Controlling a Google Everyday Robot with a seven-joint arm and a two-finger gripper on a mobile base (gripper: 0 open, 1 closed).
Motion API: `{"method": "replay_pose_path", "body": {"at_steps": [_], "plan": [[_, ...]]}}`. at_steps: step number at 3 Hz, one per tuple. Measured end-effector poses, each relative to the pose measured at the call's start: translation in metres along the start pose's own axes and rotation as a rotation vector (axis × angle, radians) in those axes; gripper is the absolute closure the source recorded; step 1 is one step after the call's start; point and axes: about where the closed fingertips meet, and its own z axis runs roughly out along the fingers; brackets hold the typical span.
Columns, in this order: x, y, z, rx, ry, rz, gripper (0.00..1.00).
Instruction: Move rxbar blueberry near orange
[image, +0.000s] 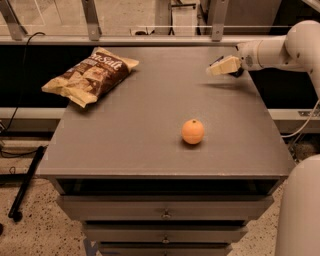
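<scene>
The orange (192, 131) sits alone on the grey table top (145, 125), right of centre and toward the front. My gripper (220, 66) reaches in from the right over the table's far right corner. It is open at the rxbar blueberry (234, 73), whose dark navy wrapper shows only as slivers behind the cream fingers (223, 65). The bar lies on the table. It is well behind and to the right of the orange.
A large brown-and-cream chip bag (92, 75) lies at the table's far left. Drawers (165, 214) are below the front edge. A railing (150, 39) runs behind the table. The robot's white body (300, 210) stands at the lower right. Cables lie on the floor at the left.
</scene>
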Motion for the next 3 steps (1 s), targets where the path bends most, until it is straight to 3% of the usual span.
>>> {"method": "replay_pose_path", "body": {"at_steps": [2, 3], "plan": [[0.026, -0.013, -0.004, 0.02, 0.063, 0.015, 0.0], [0.036, -0.016, -0.005, 0.021, 0.081, 0.026, 0.19]]}}
